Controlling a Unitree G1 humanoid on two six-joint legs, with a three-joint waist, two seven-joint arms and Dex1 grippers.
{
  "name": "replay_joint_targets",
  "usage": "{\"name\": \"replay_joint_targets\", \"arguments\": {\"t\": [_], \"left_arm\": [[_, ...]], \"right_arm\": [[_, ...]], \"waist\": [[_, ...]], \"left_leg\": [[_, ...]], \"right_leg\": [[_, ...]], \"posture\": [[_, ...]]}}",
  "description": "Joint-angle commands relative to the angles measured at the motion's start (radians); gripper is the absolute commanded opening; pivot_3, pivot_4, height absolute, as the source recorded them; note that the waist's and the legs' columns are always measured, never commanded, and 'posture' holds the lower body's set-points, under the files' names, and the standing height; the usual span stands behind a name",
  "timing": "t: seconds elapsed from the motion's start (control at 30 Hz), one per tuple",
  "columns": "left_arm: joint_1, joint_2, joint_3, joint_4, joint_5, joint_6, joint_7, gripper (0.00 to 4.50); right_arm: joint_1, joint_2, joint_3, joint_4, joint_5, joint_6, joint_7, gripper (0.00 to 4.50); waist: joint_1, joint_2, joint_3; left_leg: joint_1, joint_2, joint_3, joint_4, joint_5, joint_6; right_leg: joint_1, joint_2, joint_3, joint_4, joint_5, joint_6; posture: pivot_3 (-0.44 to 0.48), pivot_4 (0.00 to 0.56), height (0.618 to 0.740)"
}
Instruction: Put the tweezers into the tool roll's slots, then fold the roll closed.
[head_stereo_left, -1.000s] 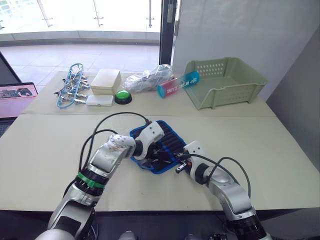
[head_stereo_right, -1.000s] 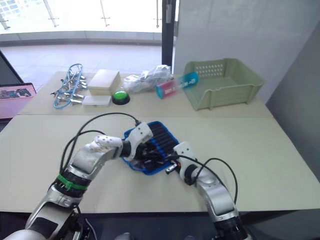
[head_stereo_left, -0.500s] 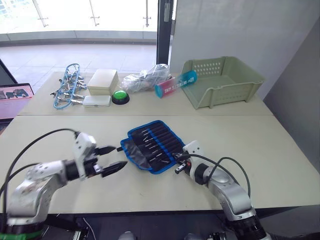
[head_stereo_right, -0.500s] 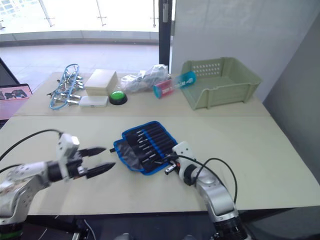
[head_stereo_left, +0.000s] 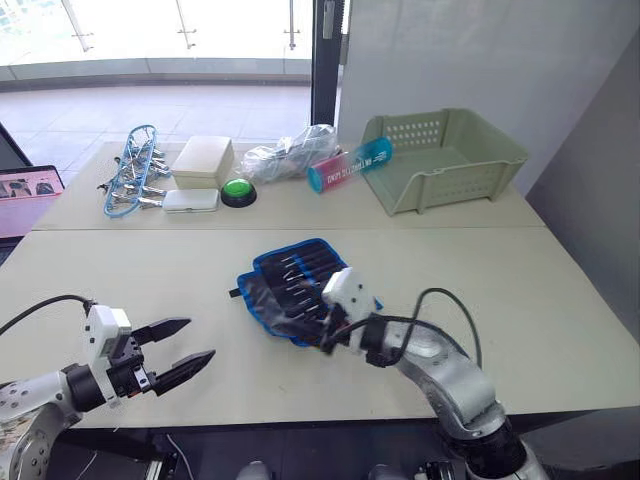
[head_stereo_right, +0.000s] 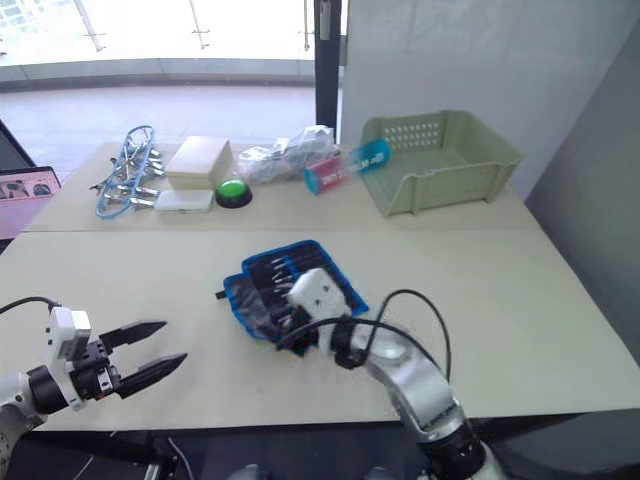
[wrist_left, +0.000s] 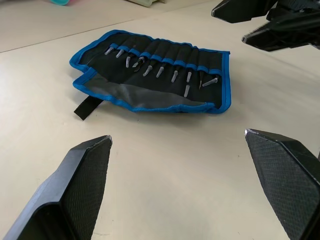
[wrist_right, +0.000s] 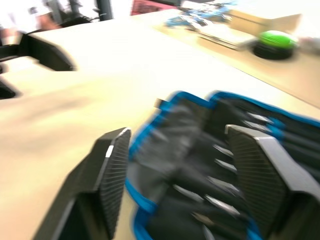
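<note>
The roll (head_stereo_left: 296, 286) lies open on the near table (head_stereo_left: 520, 290), just under the right claw (head_stereo_left: 325, 325), whose fingers are spread over its near edge; the left claw (head_stereo_left: 180, 348), fingers also apart, hovers well away on the robot's left; tweezers (wrist_left: 174, 76) sit in the slots (wrist_left: 165, 54), silver tips showing, blue edging around, strap (wrist_left: 88, 107) trailing.

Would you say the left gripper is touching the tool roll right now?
Apart. In the left eye view the left gripper, fingers open, hangs well off from the tool roll, with bare table between them; the left wrist view shows the same gap.
</note>
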Motion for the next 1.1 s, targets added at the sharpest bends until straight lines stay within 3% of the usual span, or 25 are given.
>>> {"name": "replay_joint_targets", "arguments": {"t": [0.03, 0.17, 0.4, 0.53, 0.83, 0.87, 0.97, 1.1], "left_arm": [[0.013, 0.017, 0.024, -0.058, -0.036, -0.019, 0.008, 4.5], [0.021, 0.023, 0.031, -0.064, -0.049, -0.026, 0.008, 4.5], [0.023, 0.026, 0.022, -0.066, -0.048, -0.049, 0.017, 4.5], [0.025, 0.03, 0.019, -0.061, -0.051, -0.043, 0.031, 4.5], [0.028, 0.035, 0.0, -0.038, -0.046, -0.038, 0.043, 4.5], [0.03, 0.033, -0.007, -0.035, -0.038, -0.043, 0.045, 4.5], [0.036, 0.026, -0.018, -0.022, -0.016, -0.064, 0.056, 4.5], [0.015, 0.016, -0.039, 0.019, 0.043, -0.138, 0.077, 4.5]], "right_arm": [[-0.044, -0.005, 0.149, 0.074, -0.185, -0.091, -0.05, 4.46], [-0.047, 0.004, 0.234, 0.171, -0.344, -0.134, -0.138, 4.46], [-0.012, 0.077, 0.212, 0.251, -0.439, -0.141, -0.248, 4.46], [-0.016, 0.088, 0.208, 0.279, -0.433, -0.219, -0.233, 3.35], [-0.002, 0.068, 0.18, 0.278, -0.411, -0.3, -0.166, 0.19], [0.006, 0.056, 0.174, 0.273, -0.4, -0.328, -0.151, 0.01], [0.023, 0.0, 0.144, 0.27, -0.345, -0.47, -0.075, 0.01], [0.031, -0.122, 0.074, 0.29, -0.19, -0.65, 0.134, 0.01]], "waist": [[-0.003, 0.0, 0.0], [-0.002, -0.001, 0.0], [-0.012, -0.002, -0.001], [-0.009, -0.002, -0.001], [-0.01, -0.002, -0.001], [-0.01, -0.002, -0.001], [-0.009, -0.002, -0.001], [-0.009, -0.002, -0.001]], "left_leg": [[0.0, 0.0, 0.0, 0.0, 0.0, 0.0], [-0.002, 0.0, 0.0, 0.001, 0.0, -0.001], [-0.01, 0.0, 0.001, 0.002, 0.006, -0.01], [-0.01, 0.0, 0.001, 0.002, 0.005, -0.007], [-0.01, 0.0, 0.001, 0.002, 0.004, -0.006], [-0.01, 0.0, 0.001, 0.002, 0.004, -0.006], [-0.01, 0.0, 0.001, 0.002, 0.004, -0.006], [-0.01, 0.0, 0.001, 0.002, 0.004, -0.005]], "right_leg": [[0.0, 0.0, 0.0, 0.0, 0.0, 0.0], [-0.002, 0.0, 0.0, 0.0, 0.0, 0.0], [-0.013, 0.0, 0.0, 0.006, 0.0, 0.0], [-0.013, 0.0, 0.0, 0.006, 0.0, 0.0], [-0.013, 0.0, 0.0, 0.006, 0.0, 0.0], [-0.013, 0.0, 0.0, 0.006, 0.0, 0.0], [-0.013, 0.0, 0.0, 0.006, 0.0, 0.0], [-0.013, 0.0, 0.0, 0.006, 0.0, 0.0]], "posture": [[0.0, 0.15, 0.716], [0.0, 0.15, 0.716], [0.0, 0.15, 0.716], [0.0, 0.15, 0.716], [0.0, 0.15, 0.716], [0.0, 0.15, 0.716], [0.0, 0.15, 0.716], [0.0, 0.15, 0.716]]}}
